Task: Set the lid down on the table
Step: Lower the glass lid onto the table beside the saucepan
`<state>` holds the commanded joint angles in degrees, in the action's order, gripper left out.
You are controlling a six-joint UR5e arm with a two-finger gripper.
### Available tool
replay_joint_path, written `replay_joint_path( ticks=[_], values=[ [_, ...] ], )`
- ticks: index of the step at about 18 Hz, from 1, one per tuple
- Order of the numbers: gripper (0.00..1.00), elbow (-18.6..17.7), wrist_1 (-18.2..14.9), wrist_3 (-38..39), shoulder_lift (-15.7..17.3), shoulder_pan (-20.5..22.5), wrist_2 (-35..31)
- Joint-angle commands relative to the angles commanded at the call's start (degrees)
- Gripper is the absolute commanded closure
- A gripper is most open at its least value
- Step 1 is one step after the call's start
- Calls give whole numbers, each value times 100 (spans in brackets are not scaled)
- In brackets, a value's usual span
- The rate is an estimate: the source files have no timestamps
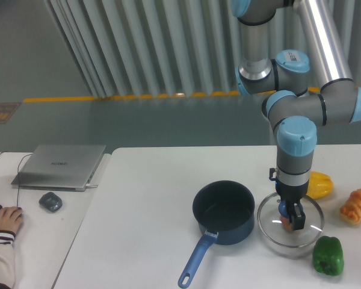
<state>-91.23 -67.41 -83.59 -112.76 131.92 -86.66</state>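
Note:
The lid (269, 224), clear glass with a metal rim, sits low over the white table (144, 205) just right of the dark blue pot (224, 211). My gripper (290, 218) points straight down at the lid's centre, and its fingers are shut on the blue knob, which they mostly hide. A small reddish-orange thing (287, 227) shows through the glass under the lid. Whether the rim touches the tabletop I cannot tell.
A green pepper (328, 256) lies at the lid's front right, a yellow pepper (319, 183) behind it, and an orange pastry-like item (356, 205) at the far right. On the left desk are a laptop (60, 165), a mouse (50, 201) and a person's hand (3, 220).

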Motion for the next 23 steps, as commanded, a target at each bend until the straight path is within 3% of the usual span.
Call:
replay_joint_path(
  ticks=[4, 6, 15, 23],
  values=[
    [49, 9, 27, 18, -79, -26, -9],
    [57, 17, -8, 27, -53, -26, -17],
    [57, 316, -254, 281, 44, -35, -18],
    [57, 571, -220, 957, -149, -281, 26]
  ],
)
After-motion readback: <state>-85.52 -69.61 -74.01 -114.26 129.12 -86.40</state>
